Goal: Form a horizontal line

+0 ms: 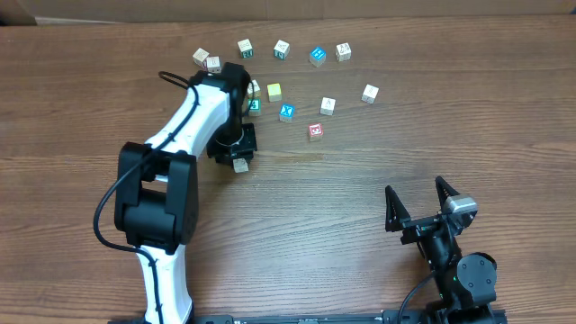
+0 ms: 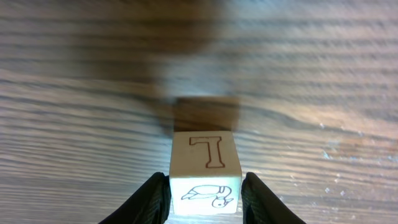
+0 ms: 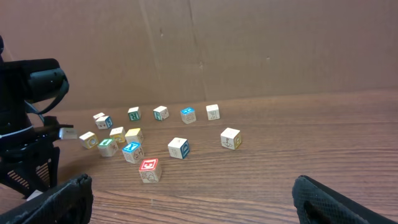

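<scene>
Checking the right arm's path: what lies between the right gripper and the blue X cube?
The red-faced cube, near the blue X cube; otherwise bare table to the right gripper, overhead view.

The overhead camera looks straight down on the desk [image 1: 360, 180] from far and takes in the whole scene. The left wrist camera is very near the desk, facing past the left tool [image 2: 205, 186] onto one pale cream cube [image 2: 205, 155]. The right wrist camera looks low across the desk, over the right tool [image 3: 199, 202], toward the scattered cubes [image 3: 178, 148] and the left arm [image 3: 28, 87], which the overhead view also shows.
</scene>
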Robot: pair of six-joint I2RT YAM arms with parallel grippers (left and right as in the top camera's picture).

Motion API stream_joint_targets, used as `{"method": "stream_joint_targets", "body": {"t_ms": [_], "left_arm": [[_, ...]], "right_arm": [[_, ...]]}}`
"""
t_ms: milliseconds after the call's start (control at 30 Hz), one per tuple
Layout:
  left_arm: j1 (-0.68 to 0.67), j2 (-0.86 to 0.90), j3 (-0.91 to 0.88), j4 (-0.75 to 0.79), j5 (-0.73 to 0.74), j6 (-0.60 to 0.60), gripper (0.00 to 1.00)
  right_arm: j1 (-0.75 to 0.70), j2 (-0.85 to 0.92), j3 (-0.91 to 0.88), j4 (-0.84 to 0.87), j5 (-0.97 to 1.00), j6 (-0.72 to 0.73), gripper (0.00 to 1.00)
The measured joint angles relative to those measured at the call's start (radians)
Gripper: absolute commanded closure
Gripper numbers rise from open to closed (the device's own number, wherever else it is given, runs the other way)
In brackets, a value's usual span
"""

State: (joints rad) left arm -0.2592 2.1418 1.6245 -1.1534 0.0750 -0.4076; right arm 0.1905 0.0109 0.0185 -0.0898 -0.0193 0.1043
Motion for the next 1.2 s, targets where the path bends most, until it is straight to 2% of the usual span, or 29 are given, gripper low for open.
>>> {"method": "stream_joint_targets", "body": {"t_ms": [433, 500, 533, 633, 867, 1100, 1200], "left_arm": [[-0.072, 0.0, 0.0, -0.034, -0.01, 0.011, 0.65], [-0.076, 0.0, 0.0, -0.036, -0.024, 0.016, 0.62], [-0.08, 0.0, 0.0, -0.036, -0.03, 0.017, 0.57], [-0.082, 0.0, 0.0, -0.024, -0.05, 0.019, 0.56], [-0.082, 0.0, 0.0, 0.016, -0.066, 0.018, 0.62], [-0.082, 0.0, -0.003, 0.021, -0.069, 0.018, 0.74], [-0.082, 0.0, -0.007, 0.024, -0.068, 0.018, 0.74]], "right_arm": [[0.0, 0.0, 0.0, 0.0, 0.0, 0.0, 0.0], [0.0, 0.0, 0.0, 0.0, 0.0, 0.0, 0.0], [0.0, 0.0, 0.0, 0.0, 0.0, 0.0, 0.0], [0.0, 0.0, 0.0, 0.0, 0.0, 0.0, 0.0], [0.0, 0.0, 0.0, 0.0, 0.0, 0.0, 0.0], [0.0, 0.0, 0.0, 0.0, 0.0, 0.0, 0.0], [0.0, 0.0, 0.0, 0.0, 0.0, 0.0, 0.0]]}}
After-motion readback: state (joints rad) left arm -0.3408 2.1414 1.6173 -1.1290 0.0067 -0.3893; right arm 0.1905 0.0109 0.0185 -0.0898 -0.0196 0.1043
